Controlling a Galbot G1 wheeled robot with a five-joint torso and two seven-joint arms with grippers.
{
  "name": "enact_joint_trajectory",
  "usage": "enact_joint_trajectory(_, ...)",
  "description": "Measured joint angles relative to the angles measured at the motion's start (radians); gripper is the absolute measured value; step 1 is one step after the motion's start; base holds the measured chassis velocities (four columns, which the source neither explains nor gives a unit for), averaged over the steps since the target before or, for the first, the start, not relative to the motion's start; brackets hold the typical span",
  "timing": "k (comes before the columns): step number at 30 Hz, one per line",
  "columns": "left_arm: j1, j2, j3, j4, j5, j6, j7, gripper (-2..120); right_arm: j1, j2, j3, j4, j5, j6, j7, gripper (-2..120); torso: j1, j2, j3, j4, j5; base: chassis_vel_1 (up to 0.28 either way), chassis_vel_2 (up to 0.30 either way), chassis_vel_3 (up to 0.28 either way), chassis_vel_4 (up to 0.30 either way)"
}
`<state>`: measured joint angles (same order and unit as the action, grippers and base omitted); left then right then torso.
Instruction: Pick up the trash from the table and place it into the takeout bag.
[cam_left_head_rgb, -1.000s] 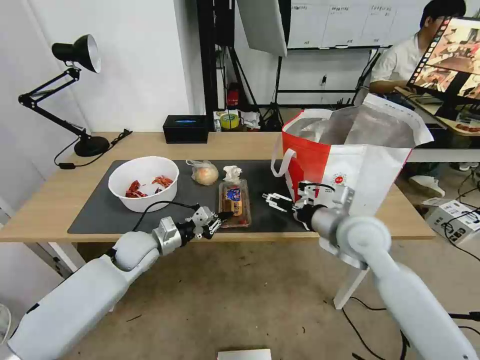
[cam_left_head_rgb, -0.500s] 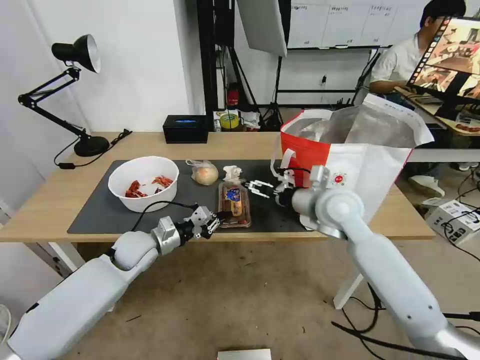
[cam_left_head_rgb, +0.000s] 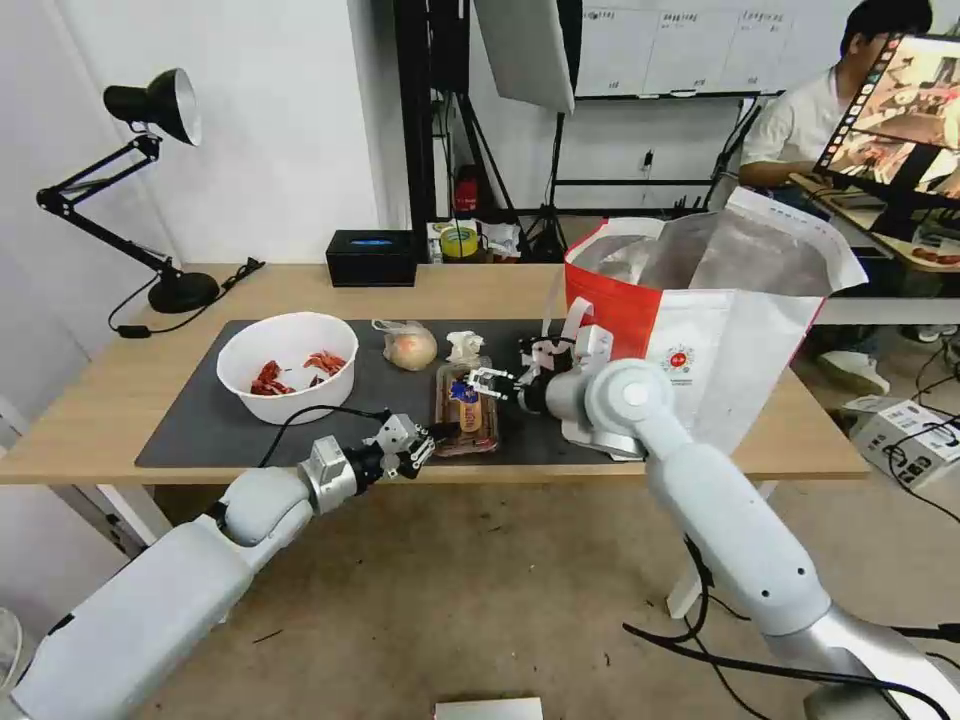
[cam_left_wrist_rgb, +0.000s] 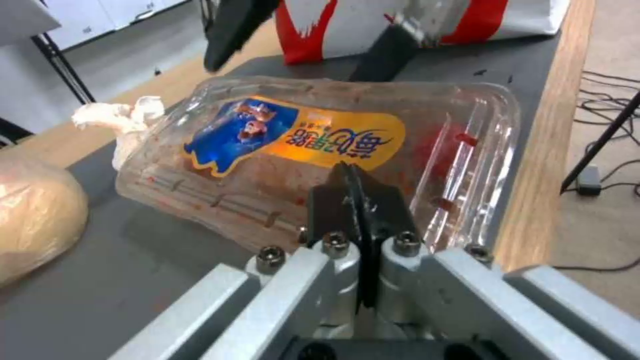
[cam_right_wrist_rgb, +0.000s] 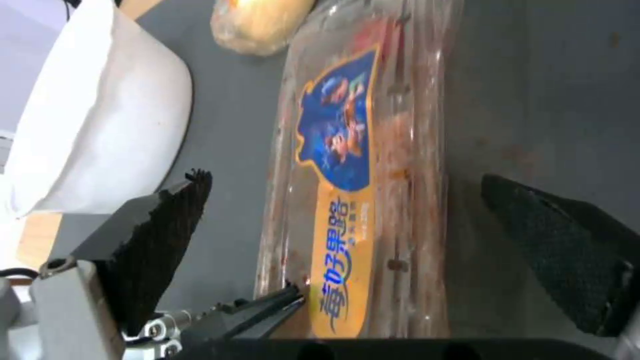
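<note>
Your left pincer (cam_left_head_rgb: 442, 432) sits at the near edge of the worktop (cam_left_head_rgb: 100, 410), its fingers pressed together at the near end of the clear hinged tray (cam_left_head_rgb: 467, 405). In the left wrist view the two black pads (cam_left_wrist_rgb: 357, 200) meet flat against each other right at the tray's (cam_left_wrist_rgb: 320, 150) rim; whether a lip of plastic is caught between them, you cannot tell.

Your right pincer (cam_left_head_rgb: 478, 382) hovers over the far half of that same tray, fingers spread. In the right wrist view its two black pads (cam_right_wrist_rgb: 167, 220) stand wide apart on either side of the tray (cam_right_wrist_rgb: 353, 200), not touching it, and the left pincer's tip (cam_right_wrist_rgb: 267, 307) shows at the tray's end.

The tray lies lengthwise on the dark grey mat (cam_left_head_rgb: 200, 420), blue and yellow label up, red smears inside.

Rest of the trash, all on the mat:
- white bowl (cam_left_head_rgb: 288, 366) with red shell scraps, to the tray's left, well apart from it
- clear bag with the tan bun (cam_left_head_rgb: 408, 347), behind the tray and a little left
- crumpled white tissue (cam_left_head_rgb: 464, 346), just beyond the tray's far end

The takeout bag (cam_left_head_rgb: 720, 320) stands upright at the right end of the worktop, mouth open, foil lining showing, one white handle (cam_left_head_rgb: 560, 320) hanging near your right arm.

Black desk lamp (cam_left_head_rgb: 150, 180) and black box (cam_left_head_rgb: 371, 258) stand at the back.
</note>
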<state>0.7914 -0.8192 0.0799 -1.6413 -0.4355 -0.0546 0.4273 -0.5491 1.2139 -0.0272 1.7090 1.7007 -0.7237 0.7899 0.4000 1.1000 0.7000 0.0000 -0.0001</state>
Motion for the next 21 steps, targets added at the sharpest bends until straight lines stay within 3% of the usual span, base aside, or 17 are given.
enact_joint_trajectory(21,0.046,0.007,-0.046,-0.023,0.000,-0.006,0.017,0,0.022,0.057,-0.019,-0.077,0.064,0.000,0.020,100,0.000,0.000,0.000,0.0001,0.0000,0.000,0.000,0.000,0.000)
